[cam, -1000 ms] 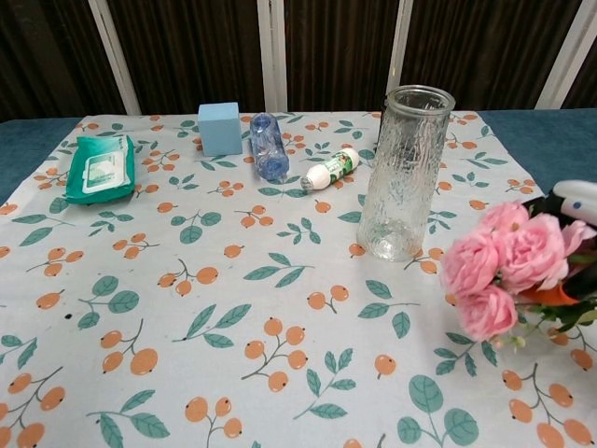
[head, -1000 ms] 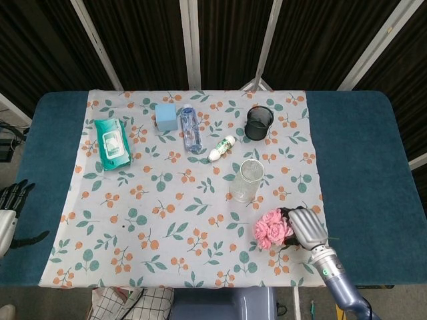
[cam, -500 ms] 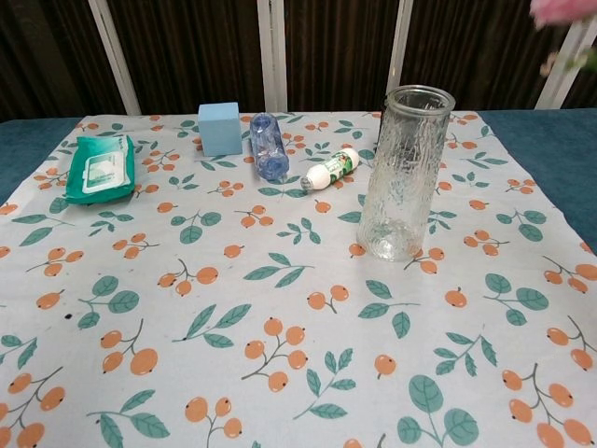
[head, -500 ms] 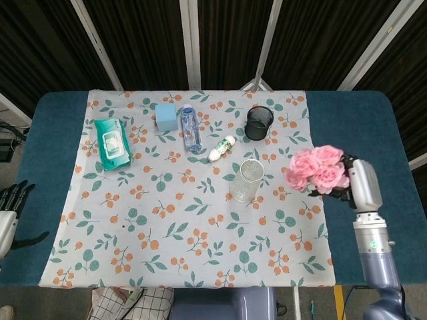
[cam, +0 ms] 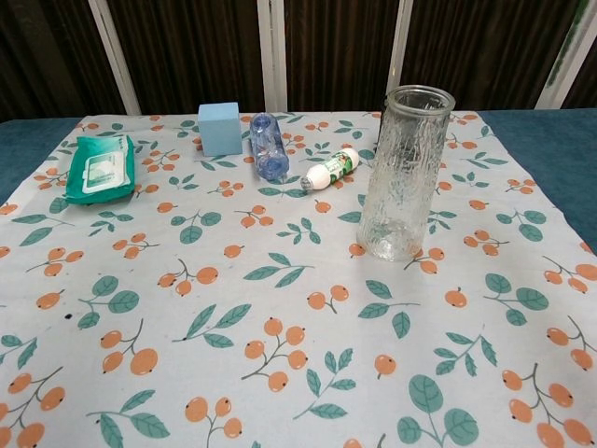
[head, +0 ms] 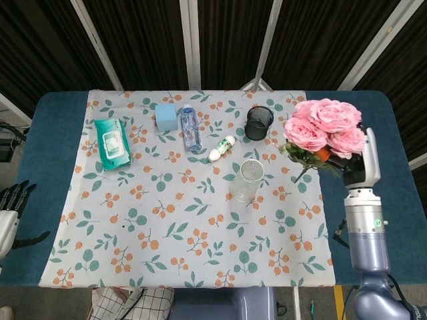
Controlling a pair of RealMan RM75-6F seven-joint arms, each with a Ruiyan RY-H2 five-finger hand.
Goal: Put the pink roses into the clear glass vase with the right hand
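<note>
My right hand (head: pixel 355 167) grips the bunch of pink roses (head: pixel 325 127) and holds it high over the cloth's right edge, blooms leaning left. The clear glass vase (head: pixel 246 180) stands upright near the cloth's middle right, left of and below the roses; in the chest view the vase (cam: pixel 403 174) is plain and a blurred green stem (cam: pixel 571 42) shows at the top right corner. My left hand (head: pixel 11 207) hangs off the table's left edge, fingers apart, holding nothing.
A green wipes pack (head: pixel 111 142), a blue cube (head: pixel 166 117), a lying plastic bottle (head: pixel 191 129), a small white bottle (head: pixel 222 148) and a black mesh cup (head: pixel 259 123) sit along the floral cloth's (head: pixel 167 220) far half.
My right hand has lifted the roses off the cloth's near right corner, carrying them up and farther back. The roses have left the chest view. The left hand has not moved.
</note>
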